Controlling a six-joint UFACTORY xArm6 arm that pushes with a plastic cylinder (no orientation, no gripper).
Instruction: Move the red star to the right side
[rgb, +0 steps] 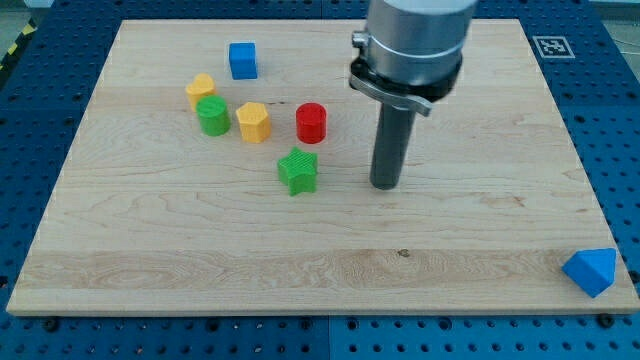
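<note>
Zero progress showed: the only visible red block (311, 123), which looked round rather than star-shaped, sat left of the table (480, 250) centre, near the green star (298, 171). My tip (386, 186) stood apart on its right, the wrong side for pushing it rightward. No pincer was in view, only the rod.
</note>
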